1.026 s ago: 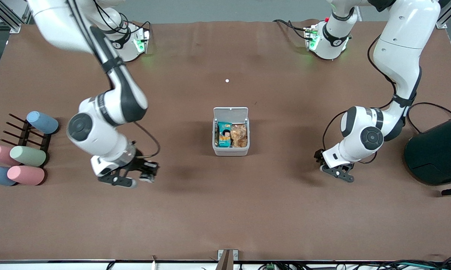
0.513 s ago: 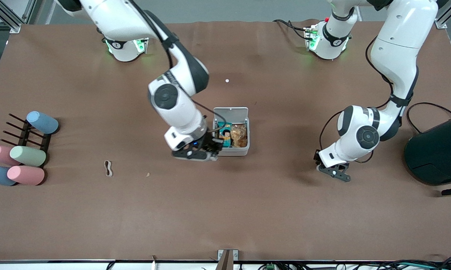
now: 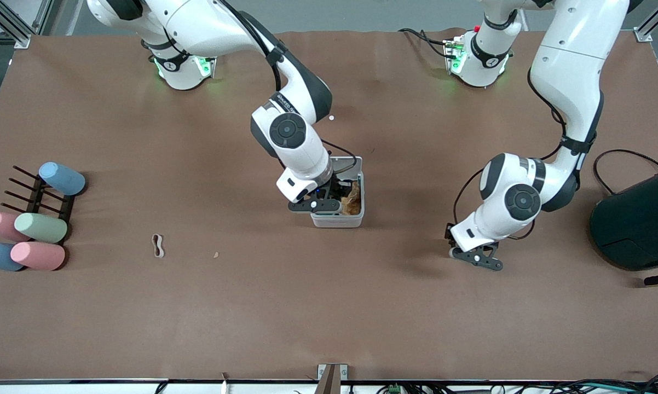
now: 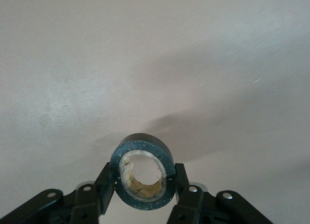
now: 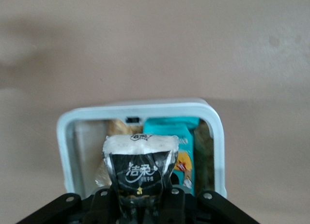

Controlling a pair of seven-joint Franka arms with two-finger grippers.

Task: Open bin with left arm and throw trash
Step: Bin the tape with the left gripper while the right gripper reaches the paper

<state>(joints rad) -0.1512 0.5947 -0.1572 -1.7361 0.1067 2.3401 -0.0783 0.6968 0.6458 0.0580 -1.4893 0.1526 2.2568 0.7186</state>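
Right wrist view gave you the clearest look at the load: the right gripper (image 5: 140, 197) was clamped on the black packet (image 5: 140, 173), whose white top edge stood up while its lower end was lost between the fingers. Under it lay the white box (image 5: 65, 137) with its top open, and inside you could see a teal carton (image 5: 186, 146) and a tan wrapper mostly covered by the packet. From the front view you saw that same gripper (image 3: 315, 205) over the box (image 3: 337, 220), near the middle of the table, but the arm hid most of the opening and the packet could not be made out there.

You had the left gripper (image 3: 474, 257) low over bare table toward the left arm's end, nearer the front camera than the box. Its wrist view showed the fingers (image 4: 186, 192) closed on the black tape ring (image 4: 142, 171), held upright with the hole facing the camera; the front view did not show the ring at all.

You could find a small whitish piece (image 3: 157, 245) lying flat on the table toward the right arm's end, with the pastel cylinders (image 3: 39, 227) and their dark rack (image 3: 30, 191) beside it. The dark round bin (image 3: 638, 219) was cut off at the frame edge.
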